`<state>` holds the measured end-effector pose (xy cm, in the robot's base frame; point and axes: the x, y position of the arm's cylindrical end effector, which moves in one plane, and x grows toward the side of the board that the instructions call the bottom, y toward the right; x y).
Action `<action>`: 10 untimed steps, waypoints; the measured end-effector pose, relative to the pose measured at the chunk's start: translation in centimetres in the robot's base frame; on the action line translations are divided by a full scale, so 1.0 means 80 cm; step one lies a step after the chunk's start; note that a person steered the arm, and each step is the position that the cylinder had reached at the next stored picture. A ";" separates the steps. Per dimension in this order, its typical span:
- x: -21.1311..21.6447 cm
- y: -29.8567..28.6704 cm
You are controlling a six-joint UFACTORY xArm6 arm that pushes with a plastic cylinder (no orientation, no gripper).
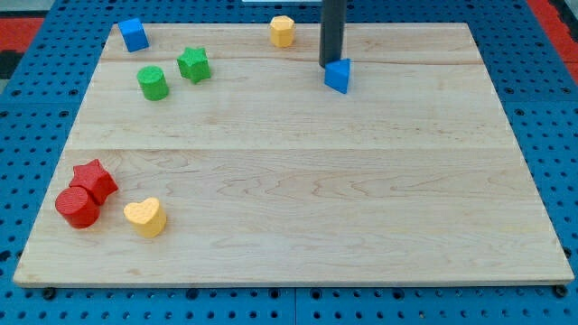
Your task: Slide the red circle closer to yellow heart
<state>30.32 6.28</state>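
The red circle (78,207) lies near the board's bottom left corner, touching the red star (95,181) just above and right of it. The yellow heart (145,218) lies a short gap to the right of the red circle, slightly lower. My tip (330,64) is far away at the view's top, right of centre, just above and left of a blue triangular block (338,76), touching or nearly touching it.
A blue cube (134,34) sits at the top left corner. A green circle (153,83) and a green star (193,64) lie below and right of it. A yellow hexagon (283,31) sits at the top edge. The wooden board (298,181) lies on a blue pegboard.
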 end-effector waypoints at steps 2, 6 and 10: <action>0.079 -0.138; 0.179 -0.459; 0.317 -0.439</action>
<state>55.71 -28.82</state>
